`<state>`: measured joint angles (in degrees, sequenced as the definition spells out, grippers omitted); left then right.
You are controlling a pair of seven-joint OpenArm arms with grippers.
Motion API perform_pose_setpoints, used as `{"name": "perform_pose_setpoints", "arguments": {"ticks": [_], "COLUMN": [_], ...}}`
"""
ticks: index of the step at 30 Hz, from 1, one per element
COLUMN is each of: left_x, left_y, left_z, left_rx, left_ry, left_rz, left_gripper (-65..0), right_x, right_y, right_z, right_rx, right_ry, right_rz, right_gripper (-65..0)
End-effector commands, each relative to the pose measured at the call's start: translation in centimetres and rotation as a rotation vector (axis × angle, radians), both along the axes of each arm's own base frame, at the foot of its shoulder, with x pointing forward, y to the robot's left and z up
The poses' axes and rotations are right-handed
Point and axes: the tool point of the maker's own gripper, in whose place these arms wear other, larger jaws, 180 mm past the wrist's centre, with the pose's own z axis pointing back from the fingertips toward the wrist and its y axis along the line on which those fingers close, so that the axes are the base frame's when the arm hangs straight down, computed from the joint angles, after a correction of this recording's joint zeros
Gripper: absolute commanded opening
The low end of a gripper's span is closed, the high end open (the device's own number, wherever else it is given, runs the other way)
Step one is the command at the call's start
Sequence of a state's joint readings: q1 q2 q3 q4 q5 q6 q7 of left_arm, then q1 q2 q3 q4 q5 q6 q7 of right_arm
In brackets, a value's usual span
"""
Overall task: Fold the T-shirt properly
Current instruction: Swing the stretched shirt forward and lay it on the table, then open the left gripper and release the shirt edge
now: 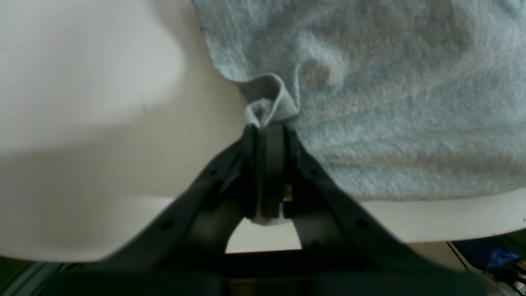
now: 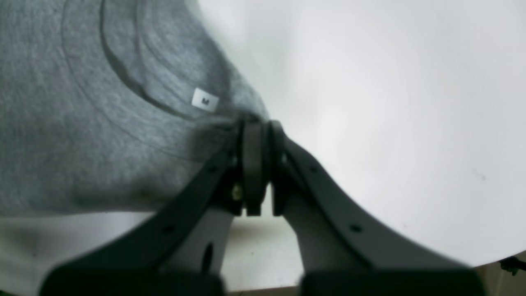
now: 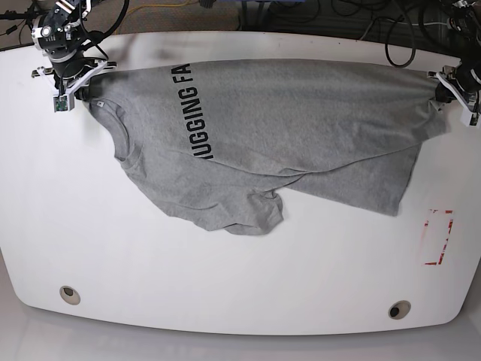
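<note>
Stretching step: T-shirt (image 3: 285, 143) lies across the table's (image 3: 225, 278) twelve-o'clock half. Right gripper (image 3: 73, 79) pinches the shoulder at ten o'clock, left gripper (image 3: 451, 89) the hem at two. Next: a level, matched carry toward six.

White table (image 3: 225, 286), tangled cables (image 3: 316, 15) behind

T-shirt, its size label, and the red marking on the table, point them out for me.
T-shirt (image 3: 316, 120): base view, middle of the grey body.
Size label (image 2: 205, 99): right wrist view, centre of the white tag.
Red marking (image 3: 438, 238): base view, its middle.
</note>
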<state>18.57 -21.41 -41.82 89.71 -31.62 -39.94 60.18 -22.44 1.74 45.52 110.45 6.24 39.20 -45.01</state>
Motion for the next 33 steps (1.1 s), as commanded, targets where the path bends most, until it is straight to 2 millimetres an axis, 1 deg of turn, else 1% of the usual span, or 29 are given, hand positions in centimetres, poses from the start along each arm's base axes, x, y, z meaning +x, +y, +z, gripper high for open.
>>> {"name": "perform_pose_setpoints", "arguments": {"ticks": [1,6,8,10,17,21,28,33], "left_x": [0.53,0.47,0.40,0.40,0.41,0.09,-0.25,-0.25], "left_y": [0.71,0.82,0.88,0.88,0.92,0.95,1.07,1.07], "left_z": [0.97,0.95,0.91,0.91,0.97,0.77,0.67,0.67], "left_rx": [0.026,0.034,0.038,0.038,0.040,0.042,0.044,0.044], "left_ry": [-0.025,-0.021,-0.016,-0.016,-0.016,0.007,0.026,0.026], "left_rz": [-0.008,-0.008,-0.008,-0.008,-0.009,-0.010,-0.007,-0.007], "left_gripper": [-61.1,-43.8,-39.6,-38.6,-38.3,-38.1,-32.5,-32.1], "right_x": [0.52,0.39,0.33,0.33,0.31,0.29,0.29,0.29], "right_y": [-0.31,-0.05,0.10,0.10,0.20,0.20,0.20,0.20], "right_z": [0.95,0.73,0.62,0.62,0.57,0.52,0.52,0.52], "right_rx": [-0.018,-0.009,-0.004,-0.004,-0.001,0.000,0.000,0.000], "right_ry": [-0.035,-0.030,-0.029,-0.029,-0.029,-0.028,-0.028,-0.028], "right_rz": [0.007,0.000,-0.002,-0.002,-0.002,-0.003,-0.003,-0.003], "right_gripper": [-64.8,-64.8,-64.8,-64.8,-64.8,-64.8,-64.8,-64.8]}}
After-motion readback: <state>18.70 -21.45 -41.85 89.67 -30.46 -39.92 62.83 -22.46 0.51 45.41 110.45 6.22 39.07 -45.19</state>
